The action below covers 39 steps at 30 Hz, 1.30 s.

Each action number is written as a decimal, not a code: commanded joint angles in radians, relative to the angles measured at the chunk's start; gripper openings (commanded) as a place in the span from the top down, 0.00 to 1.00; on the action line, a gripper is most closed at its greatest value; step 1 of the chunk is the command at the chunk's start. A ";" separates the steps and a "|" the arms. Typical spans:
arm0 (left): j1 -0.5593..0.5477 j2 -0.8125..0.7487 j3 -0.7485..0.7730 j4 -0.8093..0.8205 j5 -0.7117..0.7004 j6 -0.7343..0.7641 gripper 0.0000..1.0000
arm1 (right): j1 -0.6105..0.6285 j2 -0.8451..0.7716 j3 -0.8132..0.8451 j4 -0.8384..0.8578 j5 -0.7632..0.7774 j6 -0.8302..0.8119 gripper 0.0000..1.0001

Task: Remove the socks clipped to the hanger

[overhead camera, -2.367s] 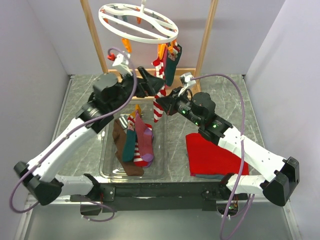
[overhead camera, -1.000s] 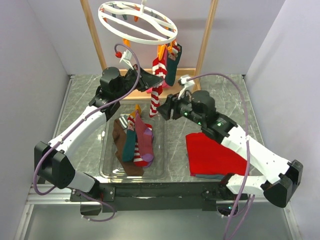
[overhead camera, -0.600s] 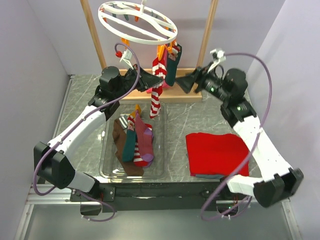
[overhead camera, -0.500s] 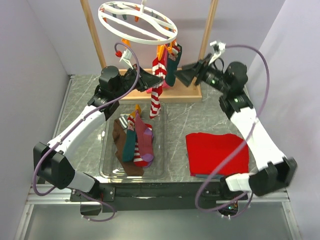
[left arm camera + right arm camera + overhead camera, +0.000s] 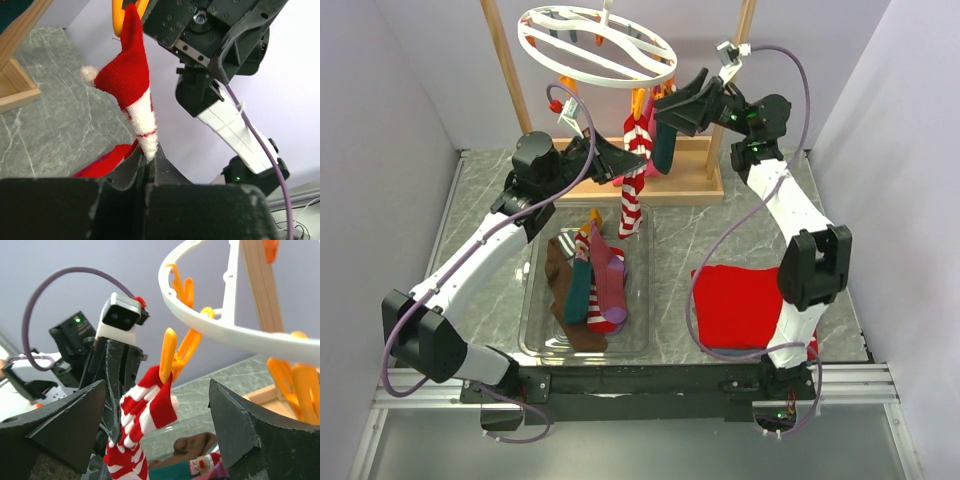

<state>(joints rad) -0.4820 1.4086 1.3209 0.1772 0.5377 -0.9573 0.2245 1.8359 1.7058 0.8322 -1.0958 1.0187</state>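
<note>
A red-and-white striped sock (image 5: 633, 190) hangs from an orange clip (image 5: 169, 356) on the white ring hanger (image 5: 595, 45). My left gripper (image 5: 638, 163) is shut on it; in the left wrist view the sock (image 5: 127, 82) has its white end pinched between the jaws of that gripper (image 5: 148, 159). A dark teal sock (image 5: 662, 142) hangs clipped beside it. My right gripper (image 5: 662, 104) is up at the hanger and open. In its wrist view, its fingers (image 5: 60, 427) stand either side of the clip and the sock's top (image 5: 152, 412), touching neither.
A clear tray (image 5: 535, 300) on the table holds several socks, brown, teal, magenta and striped. A red folded cloth (image 5: 752, 305) lies at the right. The hanger's wooden frame (image 5: 718, 185) stands at the back, with purple walls close on both sides.
The right arm swung up from beside the striped sock's lower part to the hanger's clip, its jaws opening wider. The left gripper closed on the striped sock.
</note>
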 commanded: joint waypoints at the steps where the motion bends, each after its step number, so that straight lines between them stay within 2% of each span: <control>1: -0.009 -0.025 0.020 0.025 0.105 -0.023 0.98 | -0.001 0.048 0.123 0.174 -0.053 0.139 0.11; 7: -0.009 -0.028 0.011 0.042 0.111 -0.038 0.98 | 0.022 0.062 0.167 -0.023 -0.007 0.009 0.12; 10: -0.009 -0.034 0.011 0.038 0.110 -0.037 0.99 | 0.033 0.072 0.178 -0.050 0.008 -0.026 0.12; 14: -0.009 -0.042 0.008 0.039 0.111 -0.041 0.99 | 0.039 0.097 0.184 0.001 0.017 0.032 0.14; 22: -0.007 -0.046 -0.003 0.051 0.116 -0.054 0.99 | 0.079 0.131 0.229 -0.039 0.053 0.009 0.18; 27: -0.009 -0.054 -0.009 0.042 0.113 -0.049 0.99 | 0.082 0.148 0.242 0.028 0.070 0.072 0.22; 39: -0.009 -0.063 -0.028 0.059 0.116 -0.061 0.99 | 0.102 0.175 0.301 0.045 0.100 0.115 0.31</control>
<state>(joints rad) -0.4808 1.3842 1.3064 0.2214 0.5686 -1.0084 0.3099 2.0041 1.9377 0.8188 -1.0340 1.1263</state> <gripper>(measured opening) 0.033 0.711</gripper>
